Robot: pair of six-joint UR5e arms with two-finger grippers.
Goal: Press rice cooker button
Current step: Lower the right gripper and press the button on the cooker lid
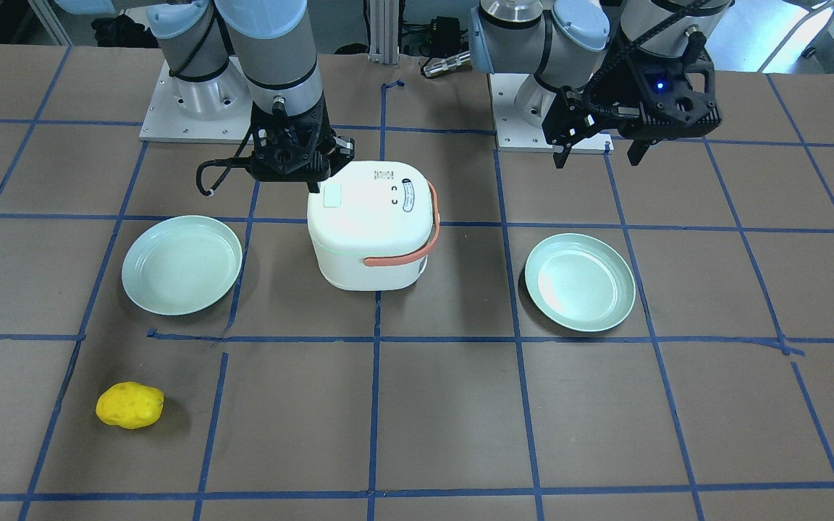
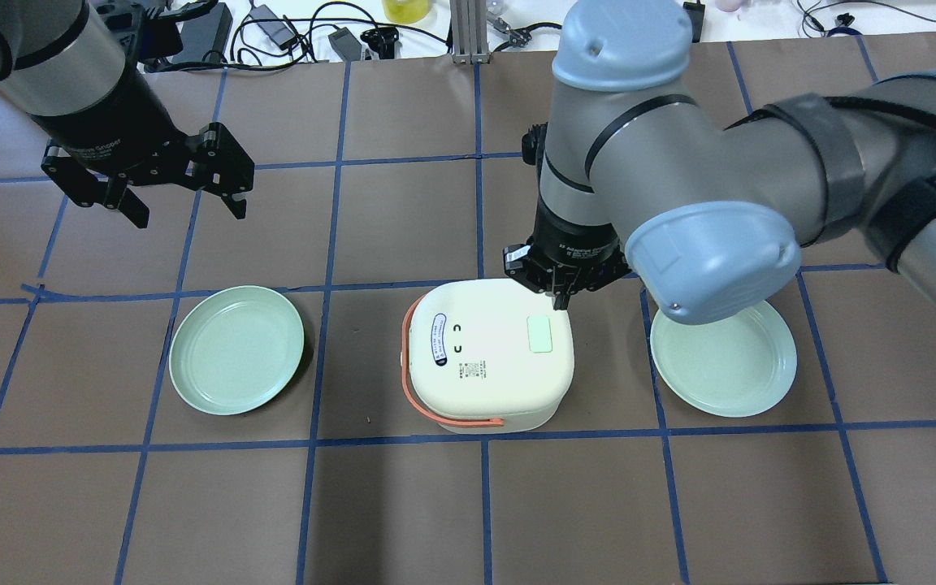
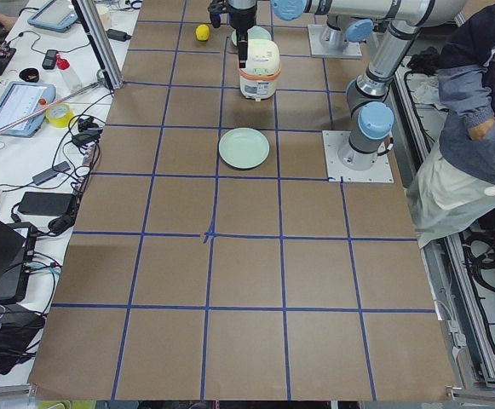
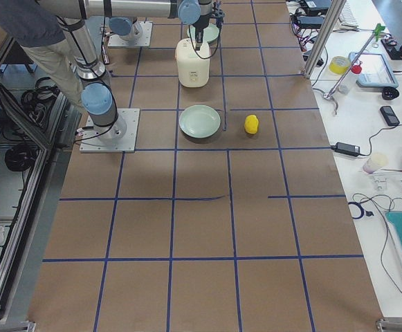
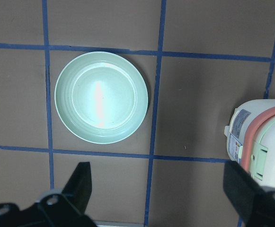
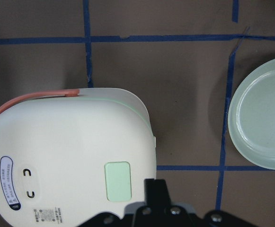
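The white rice cooker point(image 2: 484, 353) with an orange handle stands mid-table. Its pale green button point(image 2: 539, 334) is on the lid; it also shows in the front view point(image 1: 332, 195) and in the right wrist view point(image 6: 117, 181). My right gripper point(image 2: 559, 304) is shut and empty, with its tip at the lid's edge just beside the button, not on it. The fingers point(image 6: 156, 191) show right of the button in the right wrist view. I cannot tell whether they touch the lid. My left gripper point(image 2: 190, 215) is open and empty, held high, well away from the cooker.
Two pale green plates lie on either side of the cooker, one point(image 2: 236, 349) below my left gripper and one point(image 2: 724, 357) under my right arm. A yellow sponge-like lump point(image 1: 129, 405) lies away from the operators' side. An operator stands beside the table point(image 3: 477, 128).
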